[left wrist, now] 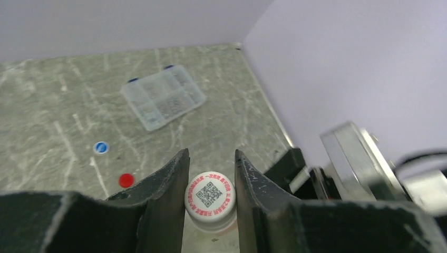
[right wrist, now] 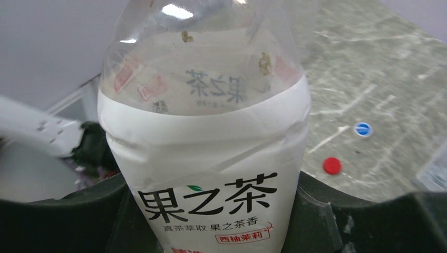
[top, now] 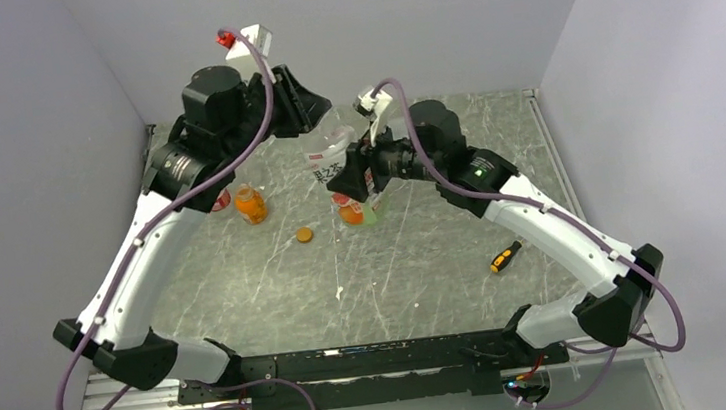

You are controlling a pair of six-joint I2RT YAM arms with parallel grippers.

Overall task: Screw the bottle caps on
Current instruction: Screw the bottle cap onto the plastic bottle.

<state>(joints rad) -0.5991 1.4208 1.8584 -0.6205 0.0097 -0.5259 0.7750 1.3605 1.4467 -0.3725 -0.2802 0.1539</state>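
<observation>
White-labelled bottle is held near upright above mid-table, long axis vertical, neck pointing up. The whitish cap on its mouth is clenched by the left hand. The right hand grasps its body.

Orange-handled screwdriver lying on the marbled table — clear compartment box lying flat

Right wrist view: white-labelled bottle top, base cut off. Left wrist view: bottle body mostly hidden under white cap; compartment box contents blurred.
</observation>
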